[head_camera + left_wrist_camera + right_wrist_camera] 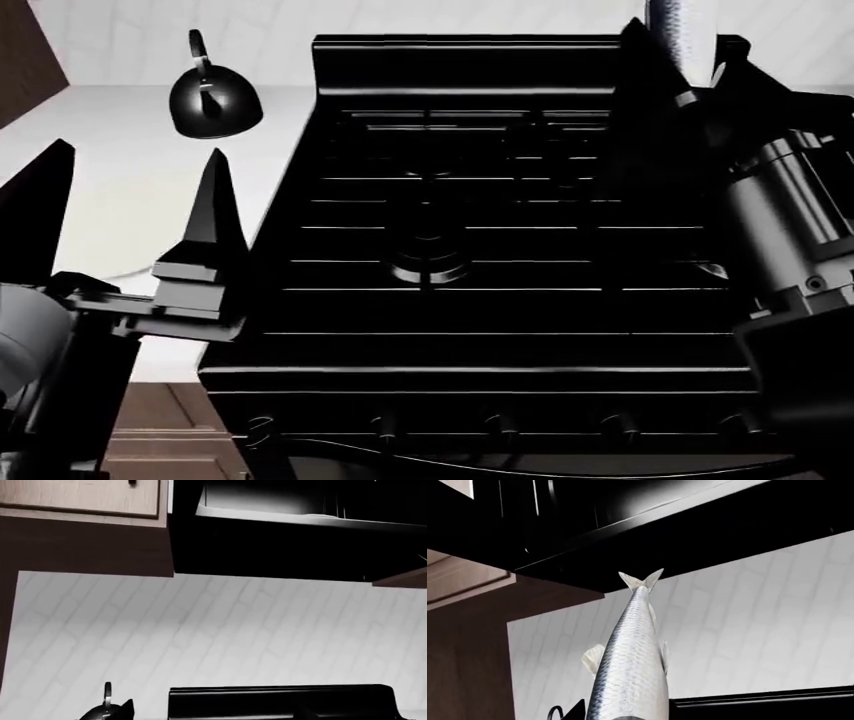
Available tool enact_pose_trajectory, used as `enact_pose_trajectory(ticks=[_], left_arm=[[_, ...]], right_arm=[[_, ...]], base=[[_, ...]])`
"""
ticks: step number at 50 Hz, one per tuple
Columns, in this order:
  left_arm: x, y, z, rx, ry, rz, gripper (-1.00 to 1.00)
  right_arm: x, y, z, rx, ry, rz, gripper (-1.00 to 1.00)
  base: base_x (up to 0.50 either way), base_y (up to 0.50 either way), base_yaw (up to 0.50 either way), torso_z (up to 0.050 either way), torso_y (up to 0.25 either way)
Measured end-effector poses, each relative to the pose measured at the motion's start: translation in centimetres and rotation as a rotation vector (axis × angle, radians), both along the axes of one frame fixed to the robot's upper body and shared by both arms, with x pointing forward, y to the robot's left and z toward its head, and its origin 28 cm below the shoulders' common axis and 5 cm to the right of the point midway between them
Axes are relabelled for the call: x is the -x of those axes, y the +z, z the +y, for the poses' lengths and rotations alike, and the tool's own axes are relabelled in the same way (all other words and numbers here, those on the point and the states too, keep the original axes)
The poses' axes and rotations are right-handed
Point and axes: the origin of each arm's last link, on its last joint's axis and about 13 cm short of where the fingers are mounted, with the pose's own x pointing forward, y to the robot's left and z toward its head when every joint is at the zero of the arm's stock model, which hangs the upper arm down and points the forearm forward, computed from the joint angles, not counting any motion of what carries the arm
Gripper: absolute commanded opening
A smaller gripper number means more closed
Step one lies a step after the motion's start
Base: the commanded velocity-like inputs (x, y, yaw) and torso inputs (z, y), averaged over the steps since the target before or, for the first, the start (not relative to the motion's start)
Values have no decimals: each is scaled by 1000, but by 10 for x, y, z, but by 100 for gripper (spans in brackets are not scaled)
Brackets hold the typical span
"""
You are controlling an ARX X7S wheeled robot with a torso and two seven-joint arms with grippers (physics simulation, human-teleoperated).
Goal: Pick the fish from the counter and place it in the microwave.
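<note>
My left wrist view shows the white tiled wall (213,635), the dark underside of the microwave (293,535) above it, a pale cabinet door (80,497) at 11 o'clock, and the back panel of the stove (280,702) with the kettle (107,707) at 7 o'clock. The tips of my own fingers just appear at the bottom edge there.

In the head view, my left gripper (127,215) is at 9 o'clock over the white counter (120,170). Its two black fingers stand wide apart and hold nothing. The black kettle sits at 11 o'clock on the counter, just beside the black stove that fills the middle.

My right gripper (694,70) is at 1 o'clock, raised over the back of the stove. The fish (665,25) shows there only as a small silvery strip, cut off by the picture edge.

The right wrist view gives the fish (630,665) much better: it stands upright, tail fin pointing to 12 o'clock toward the microwave's dark underside. Its head end is cut off at 6 o'clock, so the grip itself is hidden; the fingers seem closed on it.
</note>
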Motion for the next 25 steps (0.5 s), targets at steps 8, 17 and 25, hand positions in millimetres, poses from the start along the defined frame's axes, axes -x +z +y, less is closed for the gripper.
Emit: enact_pose_trajectory(ticks=[8, 17, 25], left_arm=[[-1, 9, 1, 0, 5, -17, 100], [-1, 16, 1, -3, 2, -36, 100], [0, 19, 0, -3, -1, -44, 100]], right_arm=[[2, 6, 1, 10, 2, -12, -100], [3, 9, 1, 16, 2, -22, -100], [4, 10, 1, 17, 1, -27, -100]], base=[[0, 0, 0, 39, 0], [0, 0, 0, 50, 0], [0, 0, 0, 50, 0]])
